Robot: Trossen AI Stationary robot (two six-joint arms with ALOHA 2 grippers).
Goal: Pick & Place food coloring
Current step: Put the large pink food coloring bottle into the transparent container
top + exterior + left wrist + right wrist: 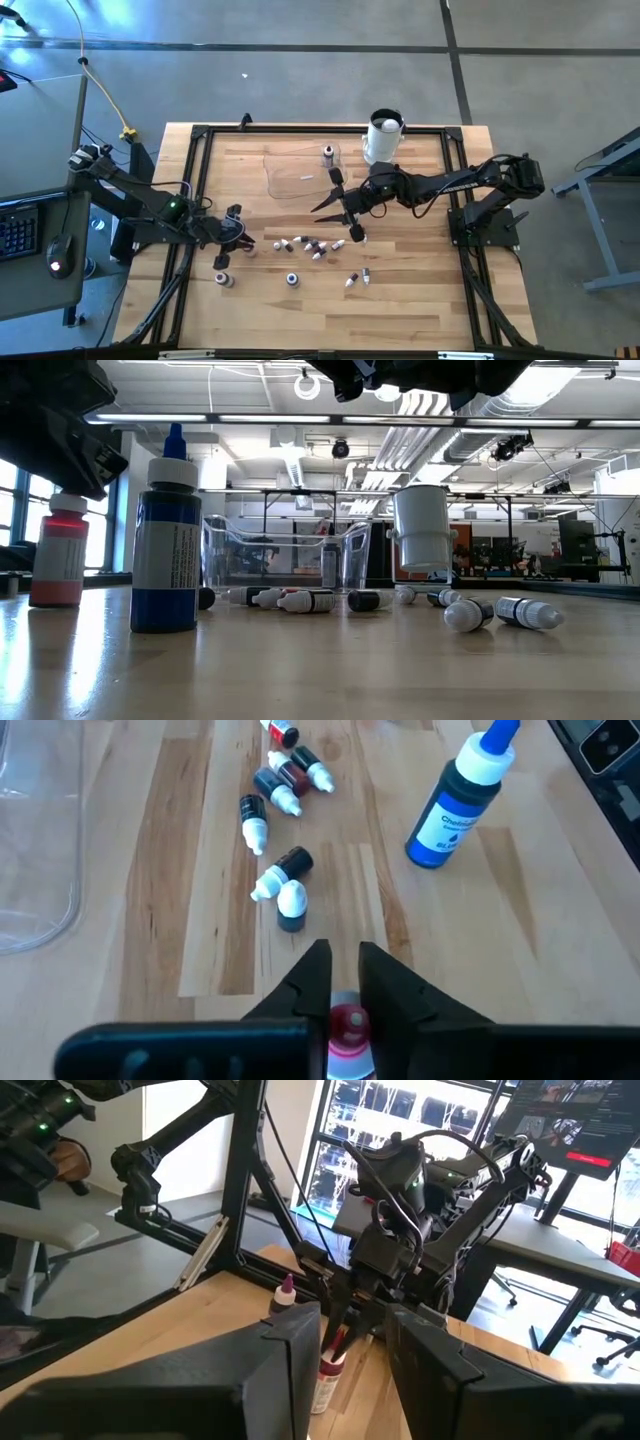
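Observation:
The food coloring is several small bottles lying in a loose cluster mid-table (310, 245) (280, 790) (300, 600), with two more farther right (358, 278). A taller blue bottle (455, 800) (165, 550) stands upright on its base. My left gripper (343, 955) (240, 240) is shut on an upright red bottle (348, 1025) (58, 555) at the table's left. My right gripper (340, 215) (350, 1370) hangs open and empty above the cluster, near the clear container (300, 172). My left gripper pinches the red bottle's top end, about its cap (348, 1018), between its two fingers. The fingers slant down at it from the table's left. The bottle stands upright with its base (55, 600) on the table.
A clear plastic container (280, 555) lies at the far middle, with one small bottle (328, 153) standing in it. A large white cylindrical container (383, 137) (420, 525) stands to its right. Another small bottle (222, 280) sits near my left arm. A black frame (200, 135) borders the table.

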